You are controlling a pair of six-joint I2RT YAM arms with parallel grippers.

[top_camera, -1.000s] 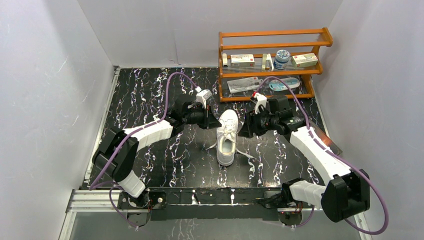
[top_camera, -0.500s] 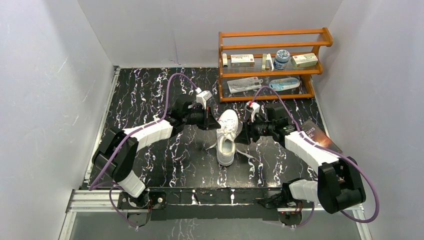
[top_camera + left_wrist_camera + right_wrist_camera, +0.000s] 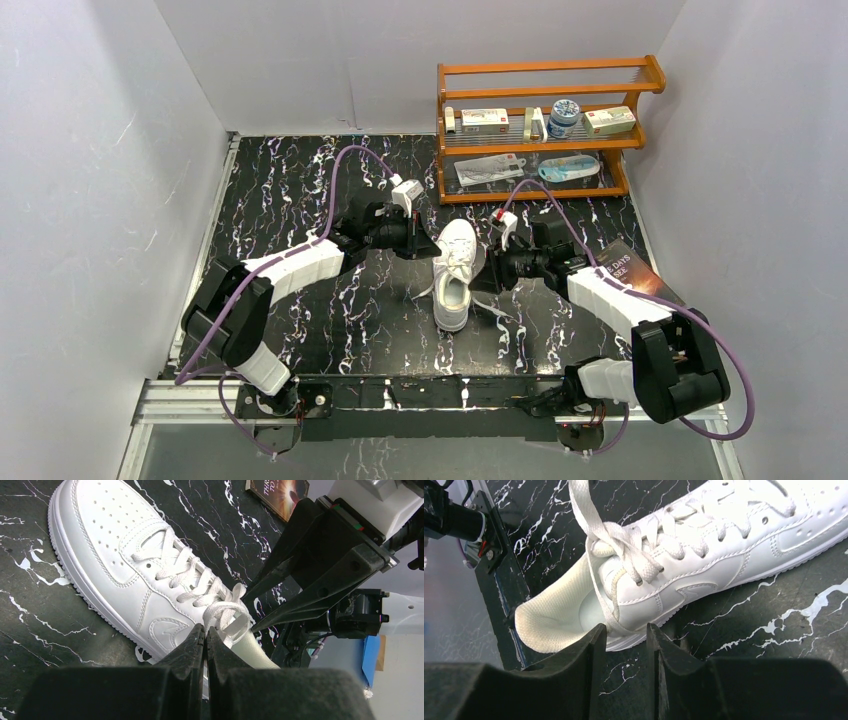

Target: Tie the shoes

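Top external: sneaker sits on table between both claws; left claw shut beside lace loop, right claw jaws apart at its heel side

A black, white-veined desk sits between white walls. At its far right stands a wooden rack. Its upper shelf carries a left box, a blue-lidded jar and a right box. The lower shelf holds 2 flat items, a pale packet and a bluish packet. A dark book lies at the desk's right edge.
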